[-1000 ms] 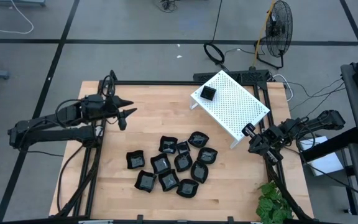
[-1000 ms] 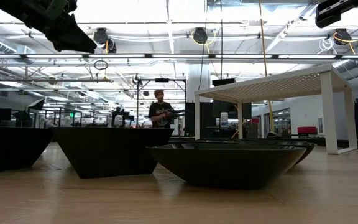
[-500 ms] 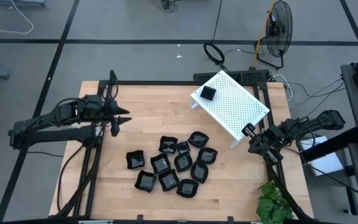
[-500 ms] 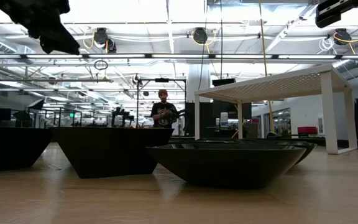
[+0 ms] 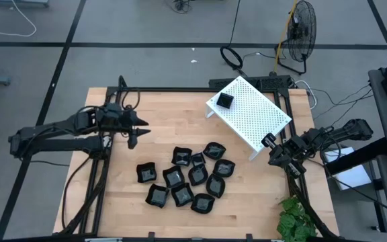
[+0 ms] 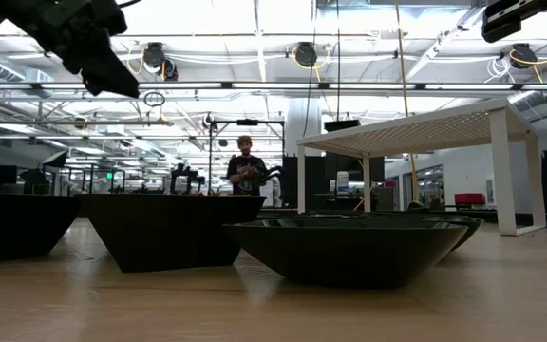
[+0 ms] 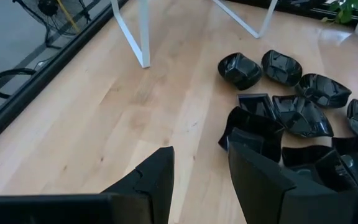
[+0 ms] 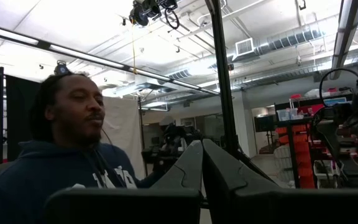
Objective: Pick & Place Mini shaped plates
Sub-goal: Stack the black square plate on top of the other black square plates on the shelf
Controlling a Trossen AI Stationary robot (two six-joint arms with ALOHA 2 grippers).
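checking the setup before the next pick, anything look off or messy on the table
Nothing looks broken or spilled. The small glossy black dishes lie in a tight jumble mid-table, some tilted against each other. One small black item sits alone on the white perforated rack.

My left arm reaches in from the table's left side, its gripper held above the wood with fingers parted and nothing between them. My right arm sits folded at the table's right edge, its gripper raised, fingers pressed together, empty.
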